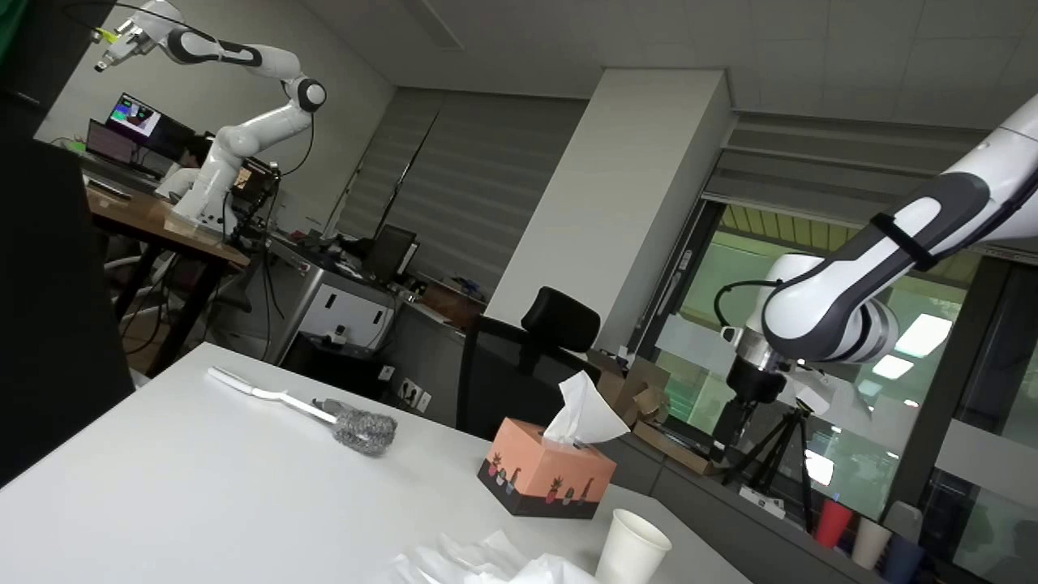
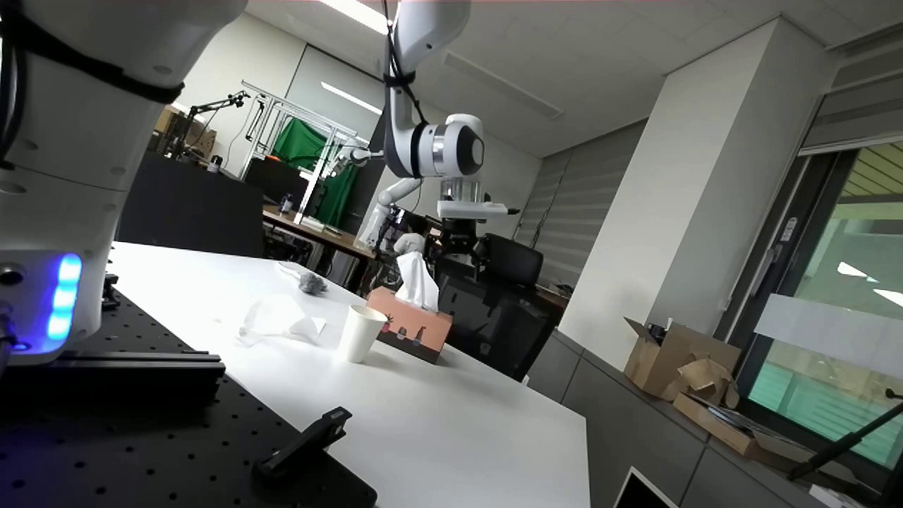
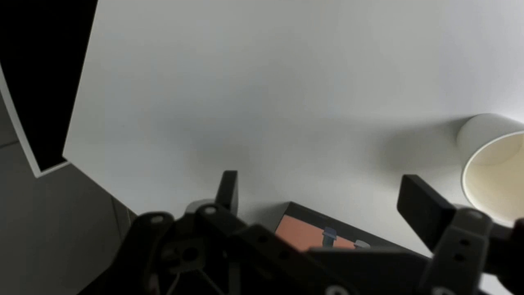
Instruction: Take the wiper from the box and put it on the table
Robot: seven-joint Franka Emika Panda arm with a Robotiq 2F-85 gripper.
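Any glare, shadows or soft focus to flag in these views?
In the wrist view, a soft shadow lies beside the paper cup, and parts of the hand look slightly blurred; in an exterior view, bright patches glare in the window; in an exterior view, a blue light glows strongly on the arm's base; both exterior views are tilted.

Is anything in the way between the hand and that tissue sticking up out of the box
In both exterior views, nothing visible stands between the open hand and the tissue. The paper cup stands near the box, seemingly off that path.
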